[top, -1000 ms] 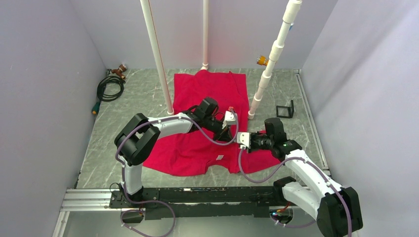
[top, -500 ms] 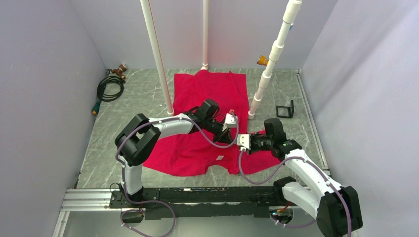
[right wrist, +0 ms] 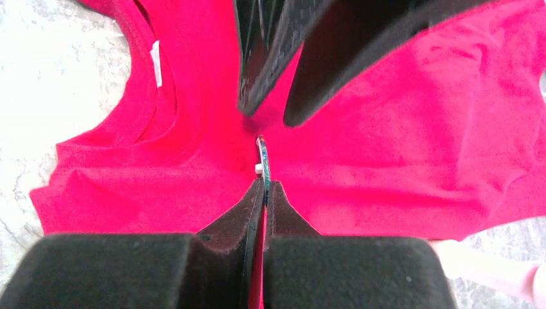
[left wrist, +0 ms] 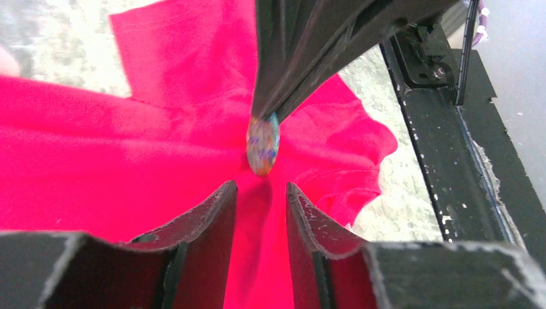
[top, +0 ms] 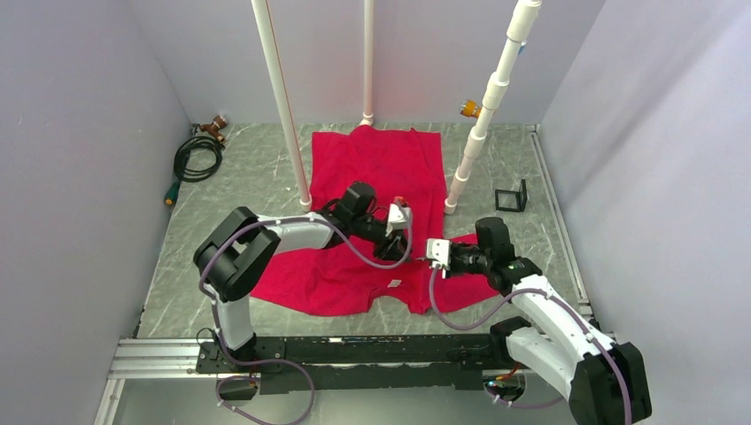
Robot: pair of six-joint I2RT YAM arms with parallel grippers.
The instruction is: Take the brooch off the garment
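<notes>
Reaching leftward, right end effector [right wrist: 264, 186] pinching brooch [right wrist: 263, 158]

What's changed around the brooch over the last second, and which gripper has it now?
The left gripper opened and drew back to the left, away from the brooch. The right gripper closed on the brooch and now pinches its edge. The right arm barely shifted. The red shirt lies spread out as before, with its cloth still drawn up to the brooch.

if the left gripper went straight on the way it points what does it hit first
Most likely the brooch, held by the right gripper straight ahead, though depth is hard to judge.
</notes>
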